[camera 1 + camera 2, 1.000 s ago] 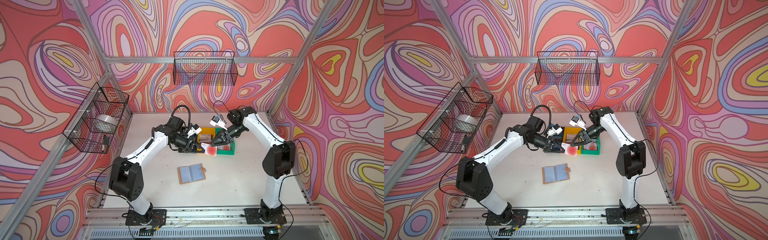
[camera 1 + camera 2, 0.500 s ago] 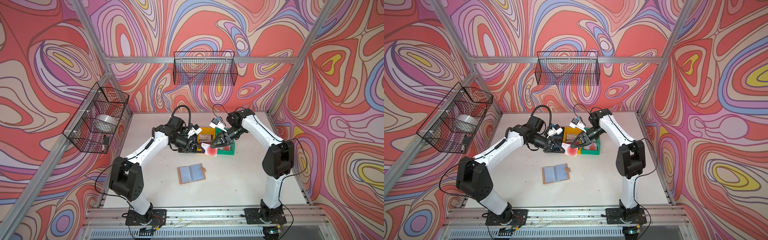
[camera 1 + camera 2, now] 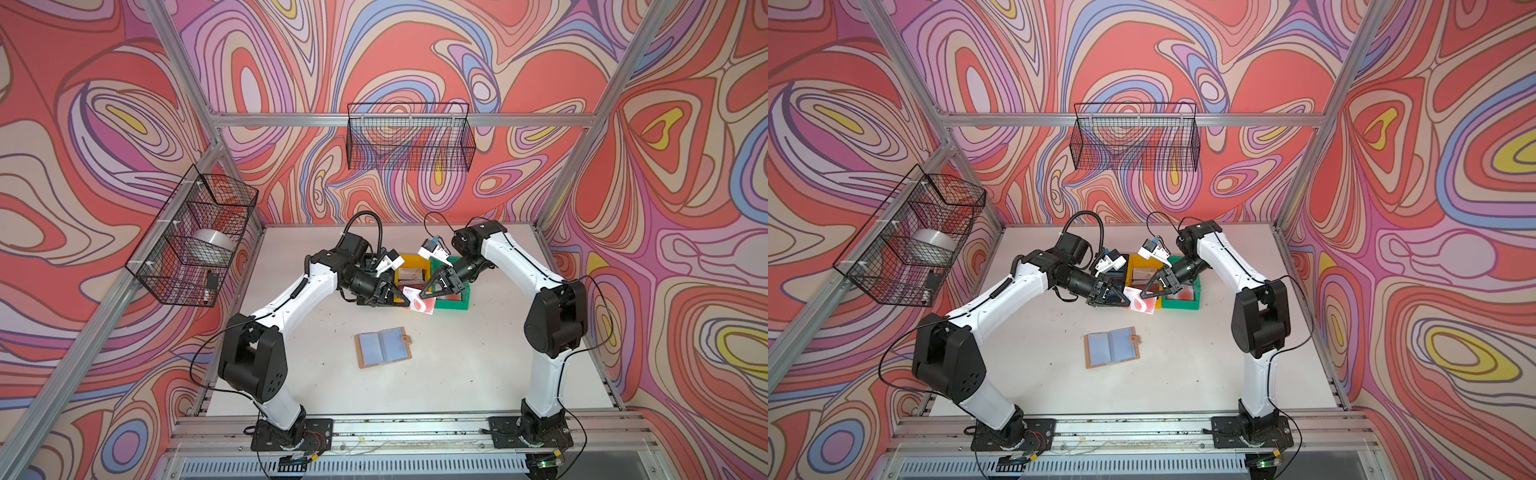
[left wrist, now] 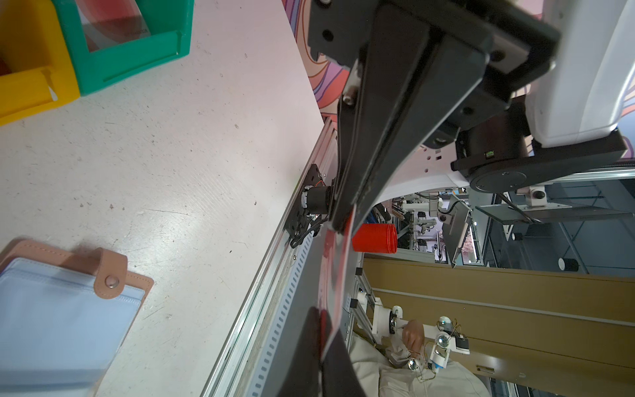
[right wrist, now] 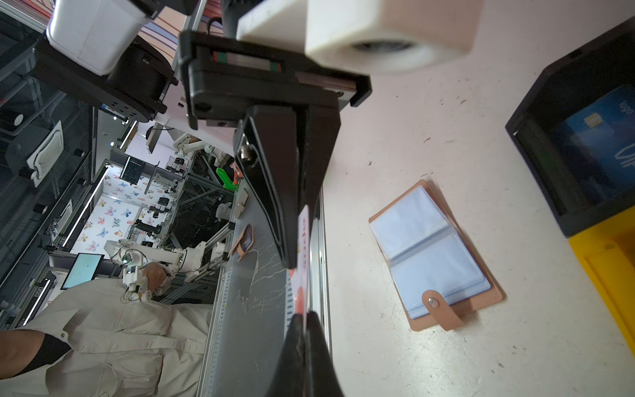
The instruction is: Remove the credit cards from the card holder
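Handover is how I read this step. The pale card (image 3: 422, 303) hangs in the air just in front of the bins, and both claws pinch it. The left claw (image 3: 404, 296) is pressed together on one end and the right claw (image 3: 424, 293) on the opposite end. So the long axis of the card runs from claw to claw, and neither arm is nearer. The coming move depends on which claw lets go first. If both pull at once, the thin card may bend or slip.

The black bin (image 5: 536, 165) holds the blue card (image 5: 598, 144). The green bin (image 4: 137, 58), beside the right claw, holds the red card (image 4: 110, 20). The yellow bin (image 3: 409, 261), just behind the pale card, holds something pale that I cannot name. The holder (image 3: 383, 347) lies open on the tabletop (image 3: 478, 365), well apart from both claws, and its sleeves look empty.
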